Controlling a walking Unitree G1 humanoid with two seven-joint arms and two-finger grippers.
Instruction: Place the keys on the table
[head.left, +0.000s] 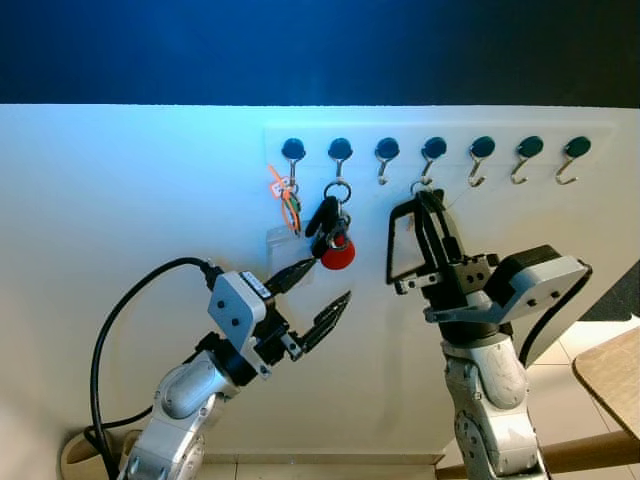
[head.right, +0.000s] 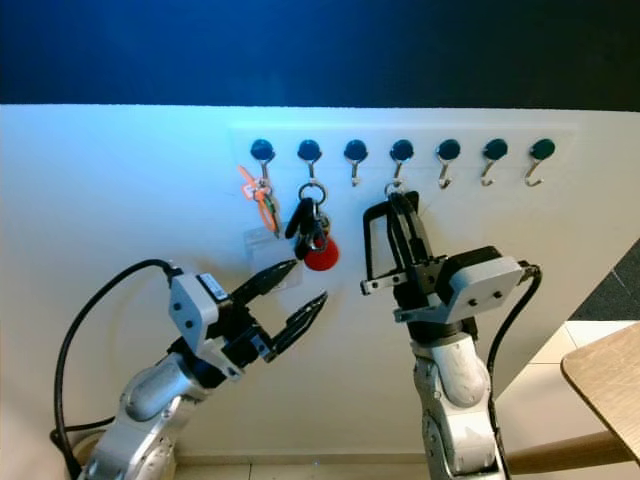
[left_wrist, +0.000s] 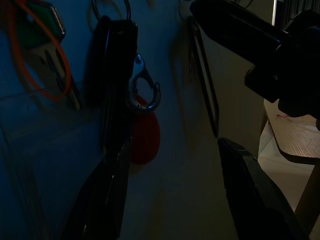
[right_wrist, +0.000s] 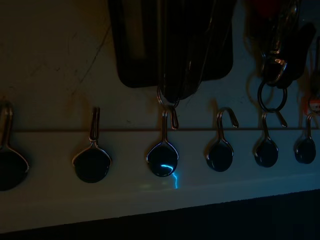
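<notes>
**Keys on the hook rail, both hands raised to the wall**

Keys (head.left: 333, 232) hang from the second hook from the left on a white rail (head.left: 430, 150) of seven dark round-capped metal hooks fixed to a smooth pale wall. The bunch is a steel ring, a glossy black fob, a silver clip and a round red tag at its lower end. On the first hook, just left of it, hangs another bunch (head.left: 285, 195) with an orange loop, a green piece and a clear plastic tag below.

The left hand (head.left: 318, 292) reaches up from the lower left with its two long black fingers spread apart, tapered and ridged; the upper fingertip (head.left: 305, 266) lies just beside the red tag, the lower one sits below it. I cannot tell whether the finger touches the bunch.

The right hand (head.left: 418, 238) points upward at the fourth hook, its flat black fingers close together, tips right at the hook's wire curl.

At the far right, a light wood-grain bench corner (head.left: 612, 372) juts in over a tiled floor.
</notes>
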